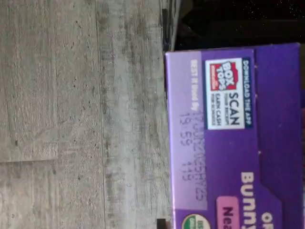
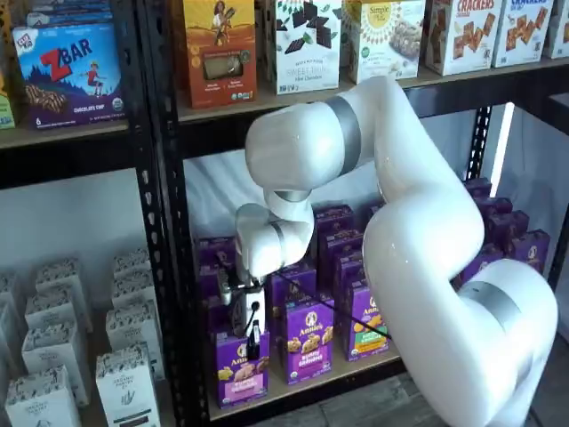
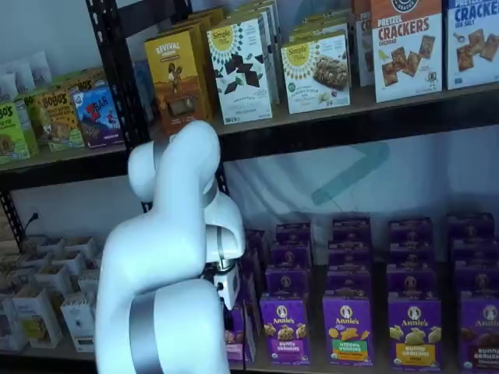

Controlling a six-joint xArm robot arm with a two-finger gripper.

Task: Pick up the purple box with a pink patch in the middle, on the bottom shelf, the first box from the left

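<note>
The purple box (image 1: 228, 138) fills one side of the wrist view, its top flap showing a Box Tops label (image 1: 228, 93), beside grey wood-look floor (image 1: 81, 119).

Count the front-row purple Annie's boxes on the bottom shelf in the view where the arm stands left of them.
3 fully visible: pink-panel, green-panel, yellow-panel; plus one cut off at the right edge. Another shows partly behind the arm; more may be hidden.

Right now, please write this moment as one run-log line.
target: purple cardboard box with pink panel | place: wooden bottom shelf, front row | gripper: black fingers at box top, grip unclear | box: upright on shelf
</note>
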